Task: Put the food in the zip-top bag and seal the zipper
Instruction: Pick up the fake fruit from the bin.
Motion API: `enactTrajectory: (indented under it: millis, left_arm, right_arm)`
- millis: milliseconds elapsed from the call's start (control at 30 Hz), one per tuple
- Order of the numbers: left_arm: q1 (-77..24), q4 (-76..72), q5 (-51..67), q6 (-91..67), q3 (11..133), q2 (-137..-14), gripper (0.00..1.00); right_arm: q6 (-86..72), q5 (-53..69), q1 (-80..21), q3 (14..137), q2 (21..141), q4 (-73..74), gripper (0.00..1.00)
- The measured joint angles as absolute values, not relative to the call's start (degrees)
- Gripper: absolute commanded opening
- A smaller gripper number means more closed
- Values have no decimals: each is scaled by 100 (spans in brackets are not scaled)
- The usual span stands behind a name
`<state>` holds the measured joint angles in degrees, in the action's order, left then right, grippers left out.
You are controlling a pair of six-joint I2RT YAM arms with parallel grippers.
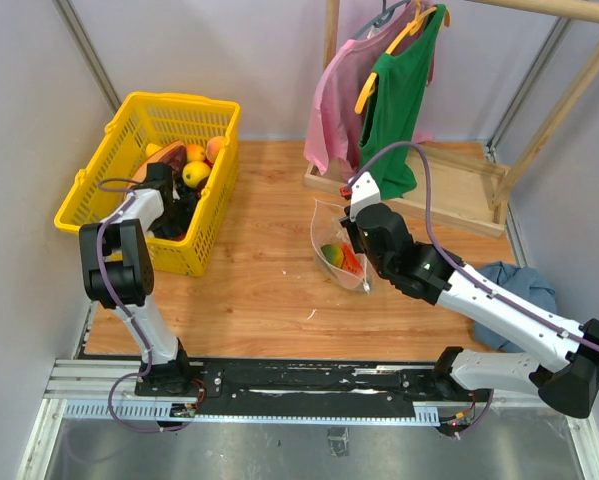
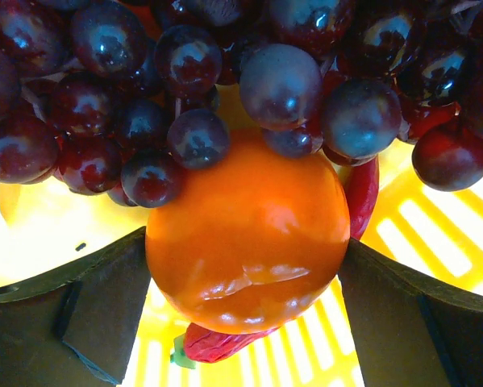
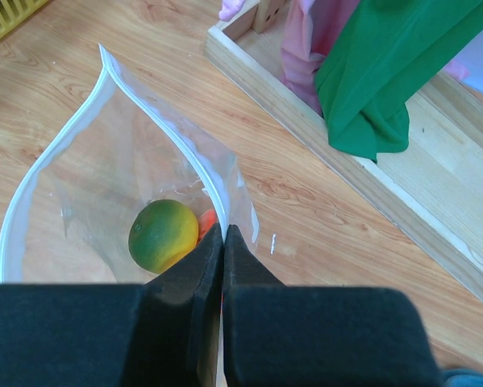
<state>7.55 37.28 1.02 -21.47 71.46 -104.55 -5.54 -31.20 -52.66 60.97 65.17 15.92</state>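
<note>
L pincer (image 2: 243, 239) closing on orange (image 2: 249, 214) in basket (image 1: 194, 108); R pincer (image 3: 223, 242) clamped on bag (image 3: 80, 185) rim, mouth open on bench (image 1: 269, 290): lift orange straight, clear of grapes (image 2: 185, 64), drop w/o nudging rim.

One yellow basket (image 1: 109, 165), one zip-top bag (image 3: 104, 161) holding two toy fruits — one green-yellow piece (image 3: 164, 235) and one red-orange piece (image 3: 207, 220) — plus one orange (image 2: 249, 234), one bunch of dark purple grapes (image 2: 185, 89), one red chilli (image 2: 362, 193), one pink garment (image 1: 329, 110), one green garment (image 1: 399, 110) and one blue cloth (image 1: 529, 283).
</note>
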Motion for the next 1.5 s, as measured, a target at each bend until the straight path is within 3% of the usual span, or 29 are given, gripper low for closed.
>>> enactTrajectory:
  millis: [533,1167,1500]
  left_arm:
    - [749,3688,-130,-2139,7015,-10064,45]
    - [86,3938,-650,-2215,7511,-7675,35]
    - [-491,3913,-180,-2300,7806,-6396,33]
  right_arm:
    - [-554,-2989,-5264,6051,6517,1540,1]
    - [-552,-2757,-5256,6051,6517,1538,1]
    - [-550,-2425,-5231,6051,6510,1529,1]
